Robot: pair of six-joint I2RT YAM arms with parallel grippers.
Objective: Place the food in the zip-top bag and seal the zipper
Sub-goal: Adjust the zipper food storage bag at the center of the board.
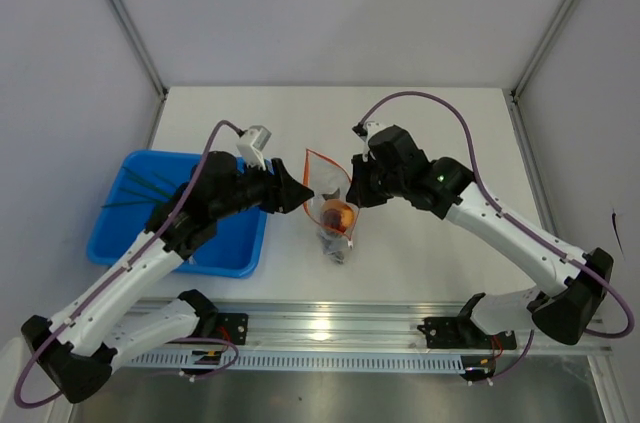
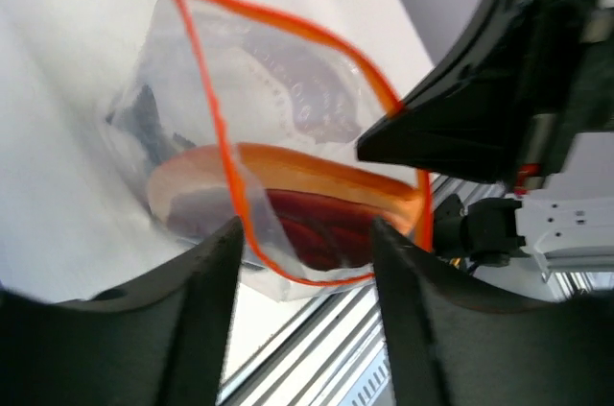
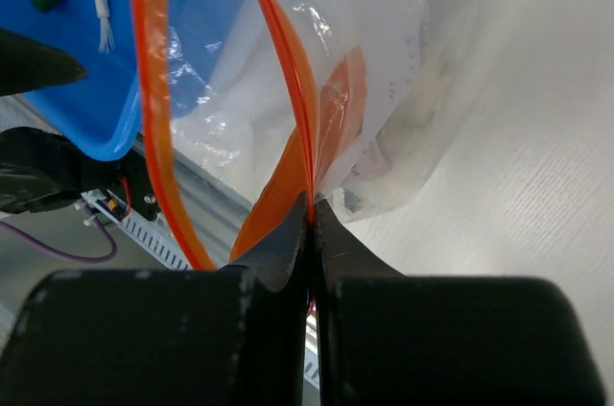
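Your right gripper (image 3: 309, 214) has its jaws pressed together, pinching the zipper (image 3: 299, 108) of the zip-top bag (image 1: 325, 175). The bag's mouth gapes. Your left gripper (image 2: 305, 267) is spread wide with the bag's rim between its fingers (contact unclear). The meat slab (image 2: 317, 228) sits inside the bag. The green stalks (image 1: 130, 188) lie in the blue tray (image 1: 225, 243).
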